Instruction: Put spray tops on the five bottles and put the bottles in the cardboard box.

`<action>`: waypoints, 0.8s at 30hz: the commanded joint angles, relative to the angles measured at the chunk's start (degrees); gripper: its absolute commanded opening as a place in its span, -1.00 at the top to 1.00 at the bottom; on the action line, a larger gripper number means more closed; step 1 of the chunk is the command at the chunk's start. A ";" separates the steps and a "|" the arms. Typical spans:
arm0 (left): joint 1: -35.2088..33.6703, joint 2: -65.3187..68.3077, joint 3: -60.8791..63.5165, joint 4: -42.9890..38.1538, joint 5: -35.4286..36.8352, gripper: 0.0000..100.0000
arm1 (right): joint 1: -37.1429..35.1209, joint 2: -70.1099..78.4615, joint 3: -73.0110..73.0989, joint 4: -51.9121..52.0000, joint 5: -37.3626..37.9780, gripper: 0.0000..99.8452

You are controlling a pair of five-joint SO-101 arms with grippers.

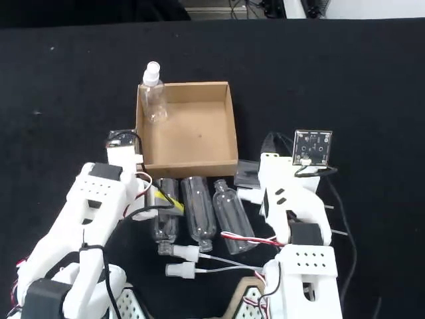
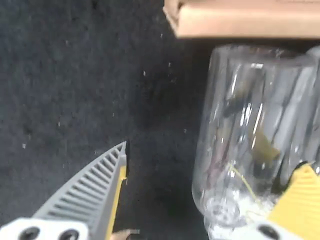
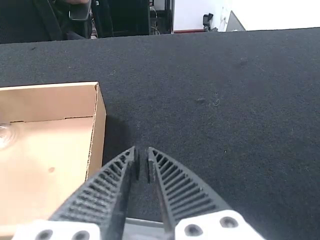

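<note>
Brown cardboard box holds one spray-topped clear plastic bottle; three more clear bottles lie just before it. Left jaws gape, seemingly astride the leftmost bottle. Right jaws, nearly closed and empty, hover beside that box.

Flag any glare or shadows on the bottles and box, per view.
High view: thin white highlights on the three lying bottles, shadows faint on the black table. Left wrist view: bright reflection streaks down the clear bottle. Right wrist view: no glare; the cardboard box throws a dark shadow beside its wall.
</note>
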 commanded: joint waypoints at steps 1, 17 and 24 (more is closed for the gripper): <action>0.48 -1.32 3.21 -4.75 -0.62 0.11 | 0.26 -1.27 -0.48 -1.32 -0.09 0.97; -18.95 -1.49 -0.57 2.90 -12.40 0.11 | 0.26 -1.27 -0.40 -1.32 -0.09 0.97; -25.54 -1.93 -0.57 0.26 -16.44 0.11 | 0.26 -1.27 -0.40 -1.32 -0.09 0.97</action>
